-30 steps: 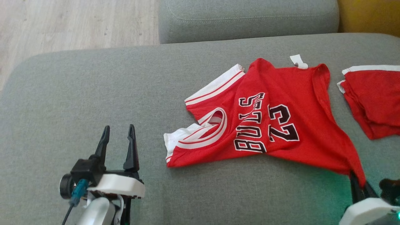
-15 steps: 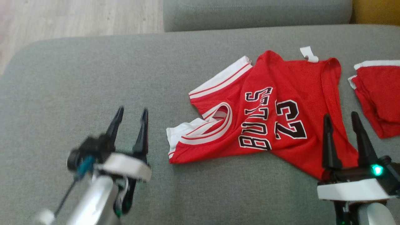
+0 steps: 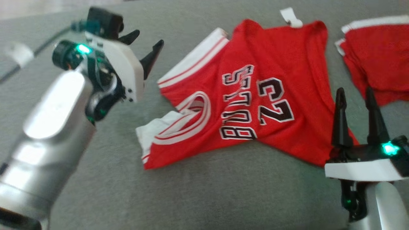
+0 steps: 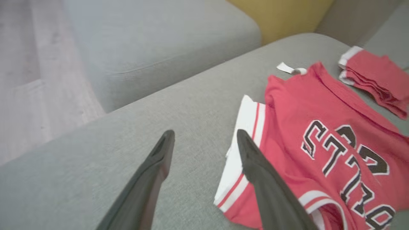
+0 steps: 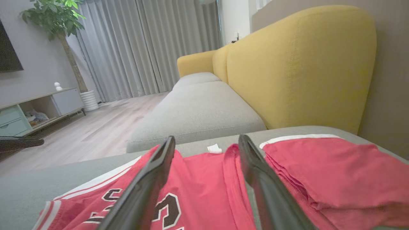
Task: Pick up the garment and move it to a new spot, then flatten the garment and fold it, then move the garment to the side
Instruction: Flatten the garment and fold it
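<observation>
The garment, a red jersey (image 3: pixel 255 95) with white trim and "BULLS 23" print, lies loosely spread and wrinkled on the grey sofa seat (image 3: pixel 191 198). My left gripper (image 3: pixel 149 37) is open, hovering just left of the jersey's white-trimmed shoulder edge. In the left wrist view that gripper (image 4: pixel 205 134) straddles bare cushion beside the jersey (image 4: pixel 319 134). Open and empty, my right gripper (image 3: pixel 354 92) stands over the jersey's lower right corner. The right wrist view has this gripper (image 5: pixel 207 139) pointing across the jersey (image 5: pixel 198 179).
A second red garment (image 3: pixel 377 54), folded, lies at the right of the seat, close to the jersey (image 5: pixel 335 172). Beyond are a grey ottoman (image 4: pixel 153 48), a yellow sofa back (image 5: pixel 300 70) and wooden floor (image 4: pixel 25 95) to the left.
My right gripper let go of the jersey's lower corner, opened and rose into view. My left arm turned and moved toward the jersey's shoulder edge. The camera tilted down.
</observation>
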### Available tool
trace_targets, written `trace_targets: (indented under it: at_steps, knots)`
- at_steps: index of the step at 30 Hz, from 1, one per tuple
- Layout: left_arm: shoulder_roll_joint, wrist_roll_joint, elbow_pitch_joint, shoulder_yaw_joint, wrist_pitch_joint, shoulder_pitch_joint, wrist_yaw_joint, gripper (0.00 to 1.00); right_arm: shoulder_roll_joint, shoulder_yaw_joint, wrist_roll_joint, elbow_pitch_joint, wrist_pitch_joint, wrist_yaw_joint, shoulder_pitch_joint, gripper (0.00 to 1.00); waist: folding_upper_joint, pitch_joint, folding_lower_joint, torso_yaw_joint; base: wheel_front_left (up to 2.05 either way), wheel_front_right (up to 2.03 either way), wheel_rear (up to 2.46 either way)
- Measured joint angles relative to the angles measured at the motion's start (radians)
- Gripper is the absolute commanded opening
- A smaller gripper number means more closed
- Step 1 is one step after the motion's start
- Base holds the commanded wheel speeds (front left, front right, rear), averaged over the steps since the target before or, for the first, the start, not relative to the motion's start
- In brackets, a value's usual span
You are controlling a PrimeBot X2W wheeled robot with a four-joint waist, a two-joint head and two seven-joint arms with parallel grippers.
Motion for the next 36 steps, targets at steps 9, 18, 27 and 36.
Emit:
trace_targets:
  at_steps: [9,18,27,36]
  knots:
    - [0.128,-0.195,0.021,-0.205,0.263,-0.142,0.0,1.0,0.0,0.022,0.055,0.01,-0.002,0.0,-0.041,1.0,0.0,0.096,0.0,-0.123,0.0,0.0,0.0]
    - [0.178,-0.269,0.057,-0.286,0.296,-0.196,0.0,1.0,0.0,0.026,0.071,0.003,-0.002,0.0,-0.052,1.0,0.0,0.16,-0.0001,-0.191,0.0,0.0,0.0]
    - [0.202,-0.344,0.052,-0.341,0.285,-0.223,-0.007,0.0,0.0,0.027,0.076,0.004,-0.002,0.0,-0.052,1.0,0.0,0.157,-0.0002,-0.19,0.0,0.0,0.0]
    - [0.205,-0.255,0.159,-0.314,0.037,-0.315,0.01,0.0,0.0,0.04,0.057,0.005,-0.002,0.0,-0.052,1.0,0.0,0.142,-0.0003,-0.168,0.0,0.0,0.0]
